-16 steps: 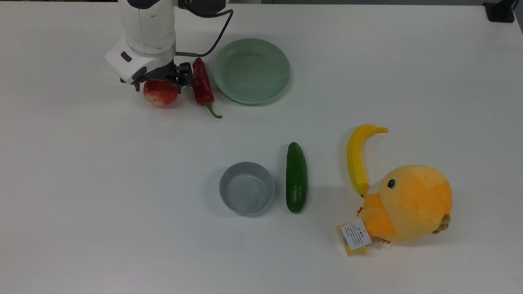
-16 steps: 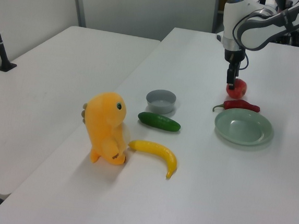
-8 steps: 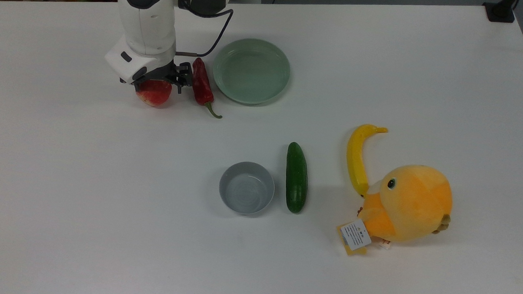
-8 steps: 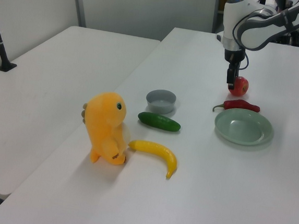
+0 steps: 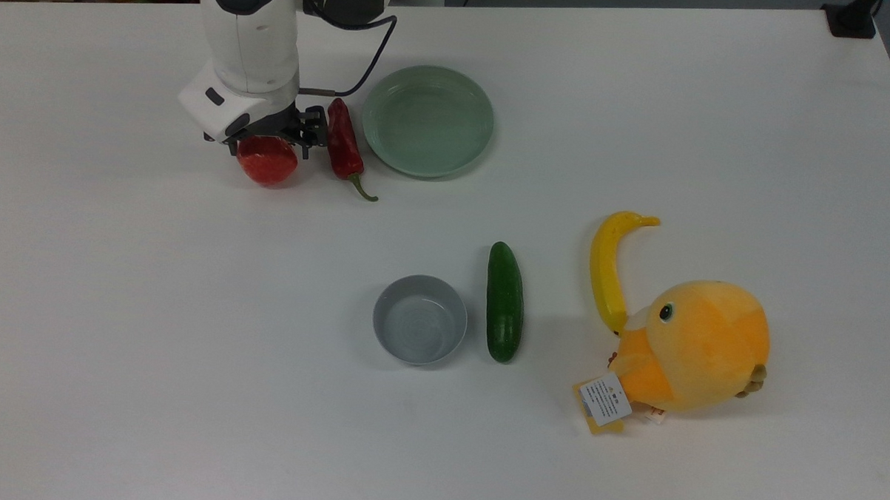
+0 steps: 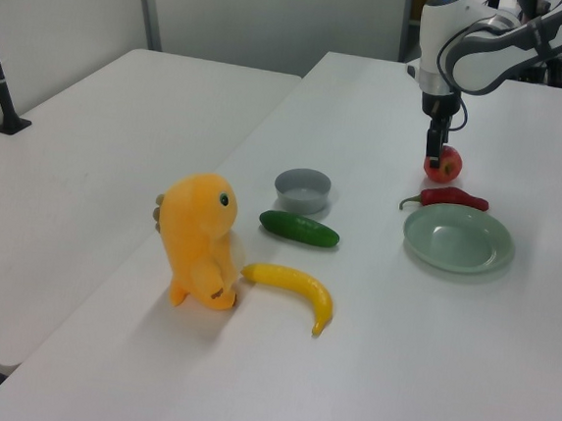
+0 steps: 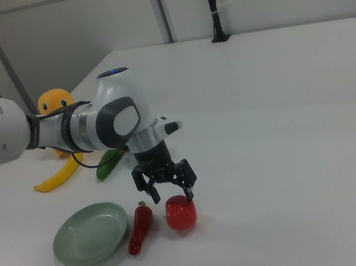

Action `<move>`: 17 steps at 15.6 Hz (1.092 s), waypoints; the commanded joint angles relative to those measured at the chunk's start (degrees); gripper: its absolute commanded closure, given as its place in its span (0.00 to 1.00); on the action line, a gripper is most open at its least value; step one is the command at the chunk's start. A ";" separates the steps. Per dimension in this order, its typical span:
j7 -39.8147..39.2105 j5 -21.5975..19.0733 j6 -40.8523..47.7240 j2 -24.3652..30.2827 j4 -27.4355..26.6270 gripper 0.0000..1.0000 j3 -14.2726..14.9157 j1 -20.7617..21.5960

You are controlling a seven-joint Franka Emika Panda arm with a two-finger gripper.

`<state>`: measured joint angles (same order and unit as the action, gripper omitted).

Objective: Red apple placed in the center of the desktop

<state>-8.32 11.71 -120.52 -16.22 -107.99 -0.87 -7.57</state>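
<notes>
Straddling the red apple (image 7: 180, 214) with fingers spread apart, the gripper (image 7: 170, 191) hangs just above it. On the desktop (image 5: 190, 330), the apple sits at ten o'clock in the top view, chili pepper (image 5: 343, 144) at its three o'clock.

Light: bright, even, from overhead.
Shadows: soft, faint patch on the desktop (image 5: 190, 345) just beneath the gripper (image 5: 267, 142); another beside the plush toy (image 5: 697, 347), far from the gripper.
Glare: mild sheen on the green plate (image 5: 427, 120) near the gripper.
Focus: the top view is sharp throughout.
</notes>
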 commanded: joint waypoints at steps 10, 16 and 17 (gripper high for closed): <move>5.75 -2.39 4.41 8.47 3.22 0.00 0.25 0.54; 20.36 -8.37 6.25 15.94 6.13 0.00 0.17 5.63; 20.45 -8.55 8.09 16.91 6.04 0.00 0.17 6.68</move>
<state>8.54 4.14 -116.56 -3.56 -101.05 -1.03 -4.82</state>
